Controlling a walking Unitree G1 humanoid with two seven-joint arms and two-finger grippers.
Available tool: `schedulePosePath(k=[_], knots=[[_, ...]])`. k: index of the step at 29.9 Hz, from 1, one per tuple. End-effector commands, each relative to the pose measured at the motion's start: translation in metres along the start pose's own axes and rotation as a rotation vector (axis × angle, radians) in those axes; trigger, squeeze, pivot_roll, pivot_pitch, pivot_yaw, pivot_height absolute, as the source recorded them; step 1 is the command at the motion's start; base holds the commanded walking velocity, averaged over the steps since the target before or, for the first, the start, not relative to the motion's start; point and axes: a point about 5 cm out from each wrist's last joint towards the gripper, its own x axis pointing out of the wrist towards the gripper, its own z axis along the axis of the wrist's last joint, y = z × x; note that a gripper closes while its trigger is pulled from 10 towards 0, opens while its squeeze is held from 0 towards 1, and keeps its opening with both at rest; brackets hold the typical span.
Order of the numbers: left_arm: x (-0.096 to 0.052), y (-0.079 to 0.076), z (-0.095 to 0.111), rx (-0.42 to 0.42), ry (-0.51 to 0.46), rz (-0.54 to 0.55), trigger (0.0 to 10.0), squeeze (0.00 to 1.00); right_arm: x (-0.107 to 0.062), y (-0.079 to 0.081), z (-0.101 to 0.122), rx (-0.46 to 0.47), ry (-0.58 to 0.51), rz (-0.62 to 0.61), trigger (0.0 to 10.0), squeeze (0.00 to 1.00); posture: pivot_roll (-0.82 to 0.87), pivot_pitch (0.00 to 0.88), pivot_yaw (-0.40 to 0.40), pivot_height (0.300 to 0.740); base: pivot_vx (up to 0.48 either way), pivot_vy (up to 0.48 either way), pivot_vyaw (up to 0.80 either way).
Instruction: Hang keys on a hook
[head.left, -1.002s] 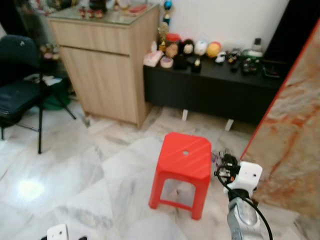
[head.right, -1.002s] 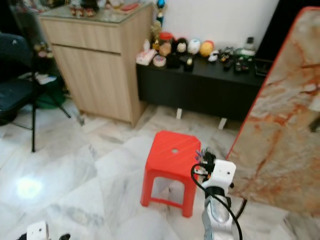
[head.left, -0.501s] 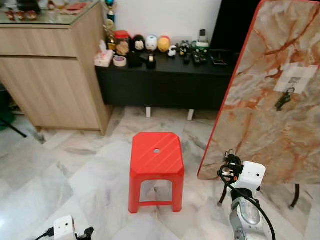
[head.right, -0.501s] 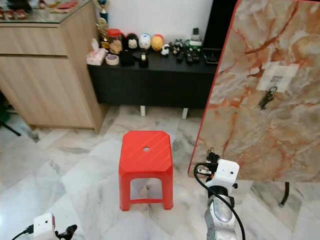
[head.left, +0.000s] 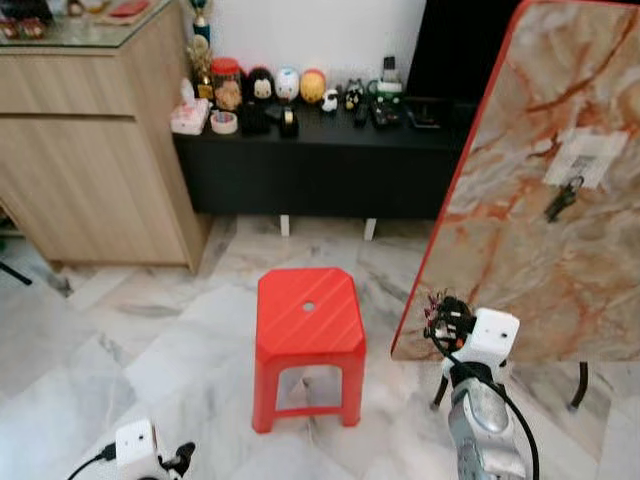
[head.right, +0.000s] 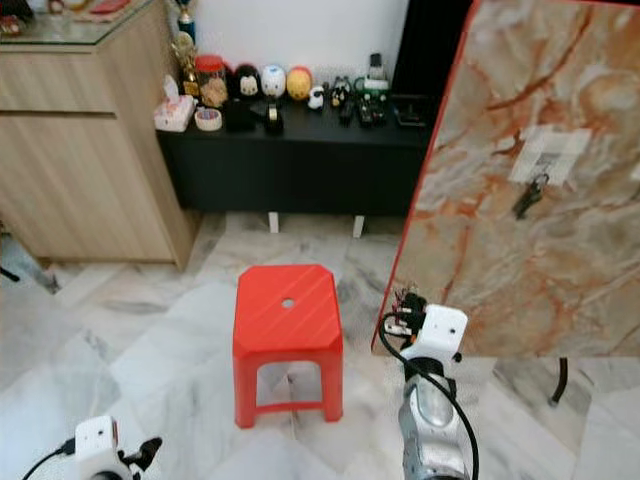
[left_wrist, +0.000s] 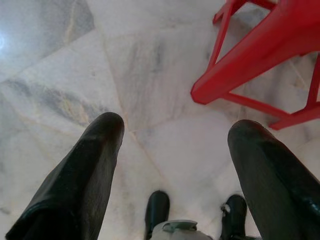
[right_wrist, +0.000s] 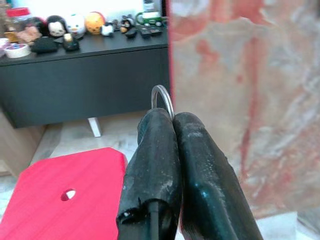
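My right gripper (right_wrist: 172, 122) is shut on a silver key ring (right_wrist: 162, 100) that sticks out above its fingertips. In the head views this gripper (head.left: 445, 318) is raised low in front of the marble board's (head.left: 540, 250) bottom left corner, with the dangling keys at its tip. A dark bunch of keys hangs at a white patch (head.left: 587, 158) high on the board, well above and to the right of the gripper. My left gripper (left_wrist: 172, 130) hangs open near the floor beside the red stool (left_wrist: 260, 50).
The red plastic stool (head.left: 307, 312) stands on the marble floor just left of the right arm. Behind it are a low black cabinet (head.left: 320, 165) with figurines and a wooden cabinet (head.left: 90, 150). The board's dark legs (head.left: 578, 385) rest on the floor.
The view has swung to the right, bringing the marble board and the keys hanging on it into sight. The right gripper stays shut on the key ring and sits slightly higher.
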Motion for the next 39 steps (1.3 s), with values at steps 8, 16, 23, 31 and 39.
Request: schedulePosePath(k=[8,16,23,31,39], knots=[[-0.0030,-0.0048,-0.0127,0.007,0.035,-0.017,10.0,0.00,0.0051,-0.0025,0.0065,0.009,-0.014,-0.017,10.0,0.00,0.02,0.000,-0.065,0.740,0.000,-0.271,0.00],[-0.0044,-0.0014,-0.0158,0.000,0.042,-0.007,10.0,0.00,0.0059,-0.0024,0.0061,0.006,-0.009,-0.018,10.0,0.00,0.02,0.000,-0.066,0.740,0.000,-0.404,0.00],[-0.0042,-0.0006,-0.0150,0.000,0.041,-0.008,10.0,0.00,0.0062,-0.0003,0.0081,0.009,-0.022,-0.012,10.0,0.00,0.01,0.000,-0.061,0.740,0.000,-0.395,0.00],[-0.0040,-0.0022,-0.0148,0.004,0.042,-0.015,10.0,0.00,0.0073,0.0004,0.0104,0.013,-0.032,-0.014,10.0,0.00,0.01,0.000,-0.054,0.740,0.000,-0.396,0.00],[-0.0045,-0.0033,-0.0172,0.004,0.049,-0.018,10.0,0.00,0.0106,0.0005,0.0139,0.018,-0.038,-0.016,10.0,0.00,0.00,0.003,-0.058,0.740,0.000,-0.394,0.00]])
